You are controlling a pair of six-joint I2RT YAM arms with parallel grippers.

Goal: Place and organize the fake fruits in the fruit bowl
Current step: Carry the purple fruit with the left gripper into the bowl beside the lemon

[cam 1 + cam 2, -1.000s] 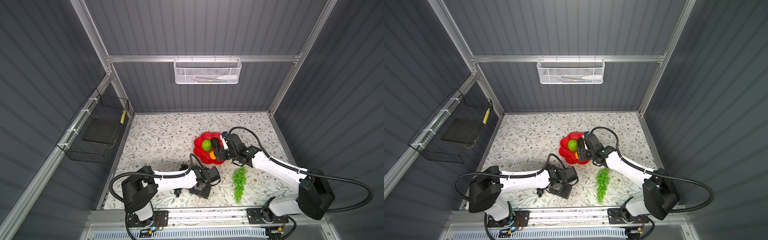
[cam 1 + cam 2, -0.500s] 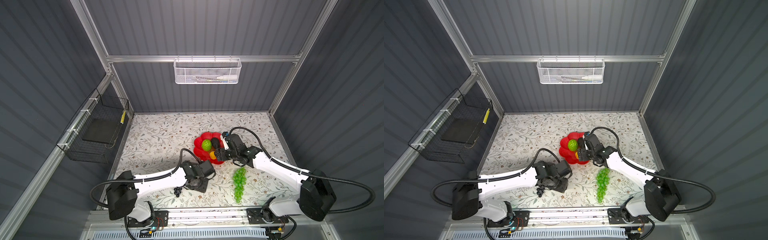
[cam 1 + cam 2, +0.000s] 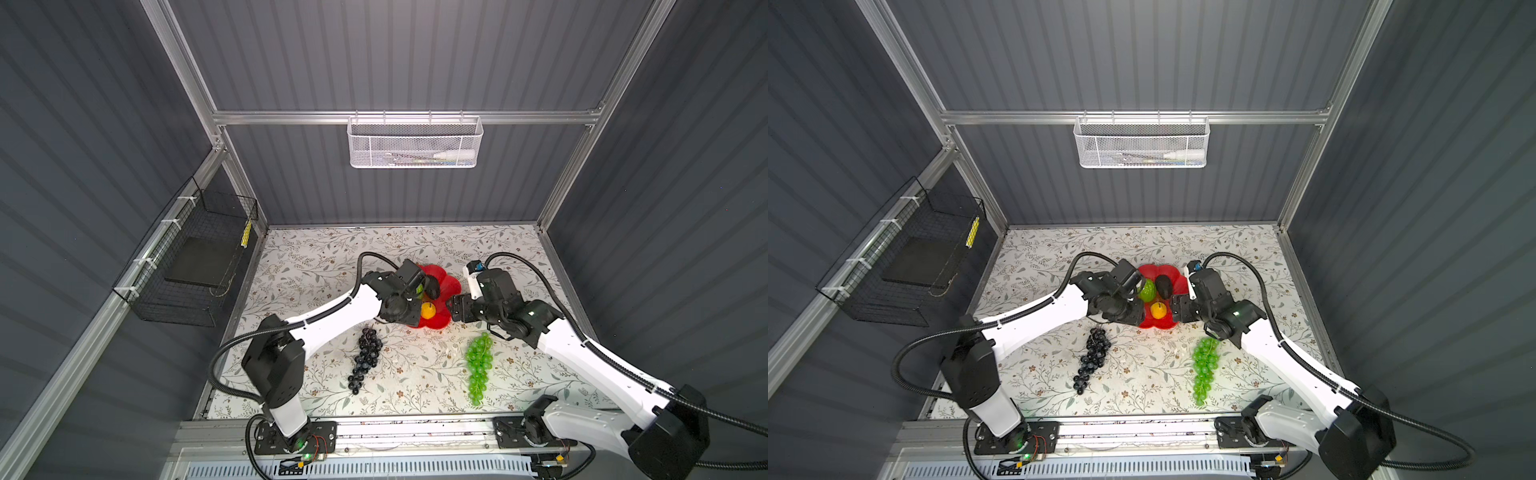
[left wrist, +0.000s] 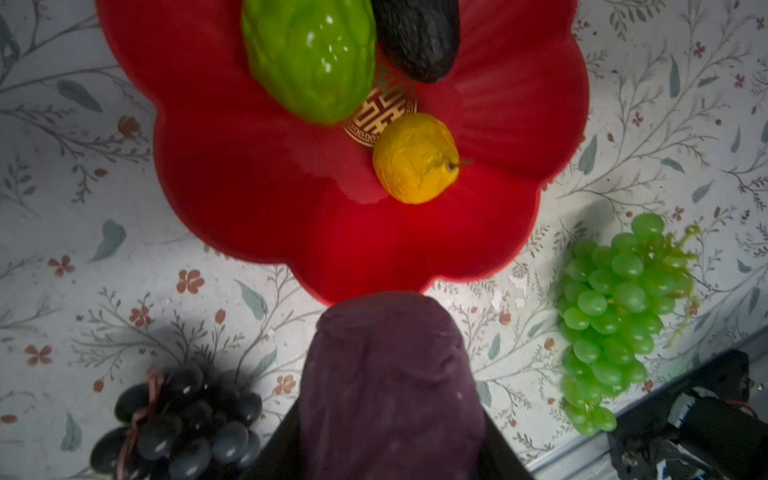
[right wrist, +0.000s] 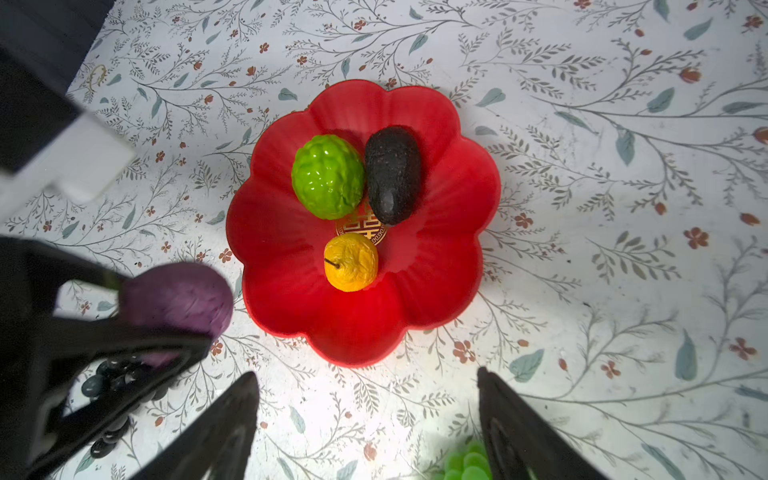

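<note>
The red flower-shaped fruit bowl holds the bumpy lime-green fruit, the black avocado and the yellow ball. My left gripper is shut on the purple ball, just outside the bowl's near-left rim. The dark purple grape bunch and the green grape bunch lie on the table in front of the bowl. My right gripper stands open and empty at the bowl's right rim.
A white mesh basket hangs on the back wall and a black wire basket on the left wall. The aluminium rail with both arm bases runs along the front edge.
My left arm swung from the table's front up to the bowl's left side, carrying the purple ball and uncovering the dark grapes. My right gripper drew back from over the bowl to its right rim.
</note>
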